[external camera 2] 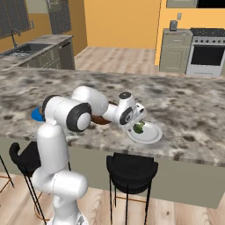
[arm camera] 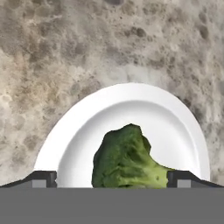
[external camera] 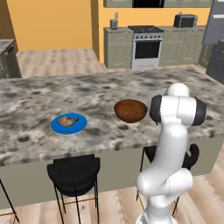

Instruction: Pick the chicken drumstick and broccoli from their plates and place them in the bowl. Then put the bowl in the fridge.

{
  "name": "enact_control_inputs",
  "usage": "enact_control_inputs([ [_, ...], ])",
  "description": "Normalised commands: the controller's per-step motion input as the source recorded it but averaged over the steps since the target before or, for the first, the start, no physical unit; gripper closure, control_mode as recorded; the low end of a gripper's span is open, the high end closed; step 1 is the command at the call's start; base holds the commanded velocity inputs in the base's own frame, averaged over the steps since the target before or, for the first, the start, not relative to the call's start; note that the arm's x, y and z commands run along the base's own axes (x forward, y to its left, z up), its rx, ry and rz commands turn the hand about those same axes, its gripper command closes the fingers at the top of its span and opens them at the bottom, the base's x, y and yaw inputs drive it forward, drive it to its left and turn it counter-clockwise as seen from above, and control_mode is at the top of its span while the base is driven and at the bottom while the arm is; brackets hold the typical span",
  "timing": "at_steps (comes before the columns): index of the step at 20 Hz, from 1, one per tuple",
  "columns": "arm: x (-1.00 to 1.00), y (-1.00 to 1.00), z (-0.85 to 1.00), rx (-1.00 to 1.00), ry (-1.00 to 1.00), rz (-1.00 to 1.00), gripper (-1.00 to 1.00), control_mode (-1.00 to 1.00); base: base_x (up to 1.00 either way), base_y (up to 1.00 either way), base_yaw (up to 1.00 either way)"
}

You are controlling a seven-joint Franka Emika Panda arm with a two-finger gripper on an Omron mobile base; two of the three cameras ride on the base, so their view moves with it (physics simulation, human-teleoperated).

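Observation:
A green broccoli floret lies on a white plate on the marble counter. My gripper is open just above it, one fingertip on each side and neither touching it. From the right base view, the gripper hangs low over the broccoli and its plate near the counter's front edge. The reddish-brown bowl stands empty mid-counter, left of the arm. The chicken drumstick rests on the blue plate further left. The grey fridge stands at the far right.
Black stools stand below the counter's front edge. A stove and beige cupboards line the back wall. A sink is at the far left. Bare marble stretches beyond the white plate.

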Motion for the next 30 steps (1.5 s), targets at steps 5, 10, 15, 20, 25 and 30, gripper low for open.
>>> enact_control_inputs([
  [5,0.28,-0.12,-0.17,-0.03,0.01,0.01,-1.0,-1.0,0.0,0.0,0.0],
  [10,0.24,-0.1,-0.24,-0.04,0.08,0.01,-1.0,-1.0,0.0,0.0,0.0],
  [15,0.26,-0.09,-0.24,-0.05,0.1,0.02,-1.0,-1.0,0.0,0.0,0.0],
  [20,0.21,-0.05,-0.17,-0.03,0.14,0.03,1.0,-1.0,0.0,0.0,0.0],
  [25,-0.02,-0.01,0.0,0.01,0.1,0.04,1.0,-1.0,0.0,0.0,0.0],
  [30,-0.24,0.04,0.18,0.11,0.0,0.02,1.0,-1.0,0.0,0.0,0.0],
])
